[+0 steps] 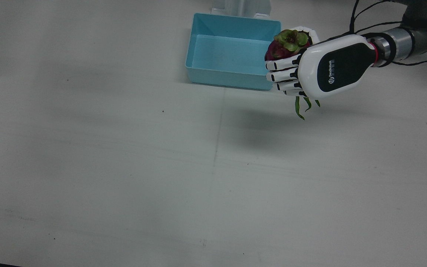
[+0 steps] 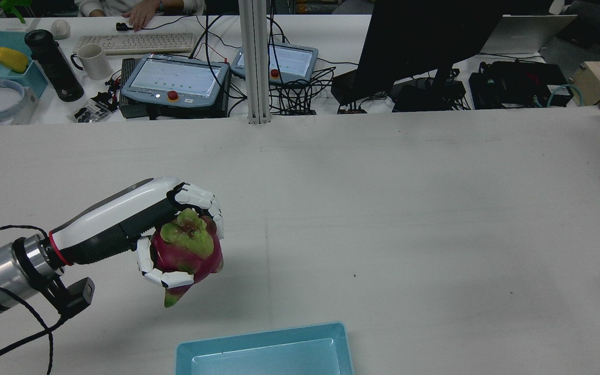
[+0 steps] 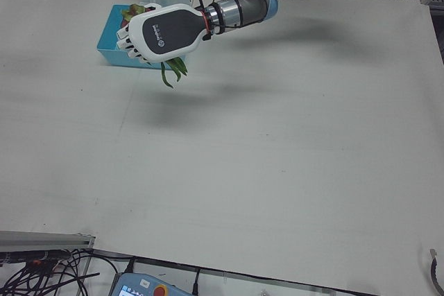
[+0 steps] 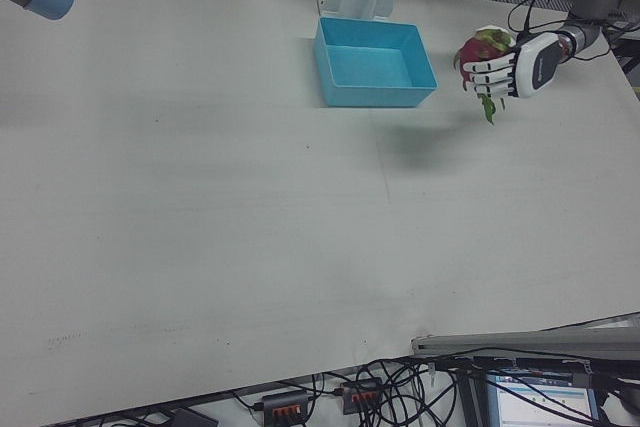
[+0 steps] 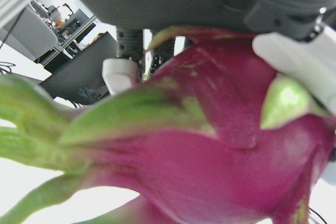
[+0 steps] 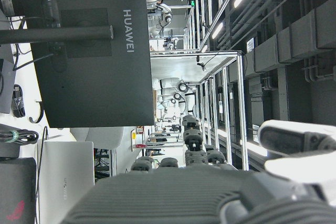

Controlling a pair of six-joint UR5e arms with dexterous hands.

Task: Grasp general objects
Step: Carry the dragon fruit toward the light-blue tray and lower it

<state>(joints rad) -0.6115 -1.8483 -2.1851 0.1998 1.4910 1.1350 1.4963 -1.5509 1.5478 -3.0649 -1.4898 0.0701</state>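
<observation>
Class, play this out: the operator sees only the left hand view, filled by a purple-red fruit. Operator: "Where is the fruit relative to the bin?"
Observer: The left hand holds the dragon fruit in the air beside the blue bin, not over its inside.
Operator: "Is anything in the bin?"
Observer: No, the front view shows it empty.
Operator: "What hangs under the hand?"
Observer: Green leaf tips of the fruit, pointing down.
Operator: "And the right hand?"
Observer: Its own camera shows only part of it; the grip can't be judged.

The left hand [image 2: 175, 234] hangs above the table, fingers curled closed around a load.
</observation>
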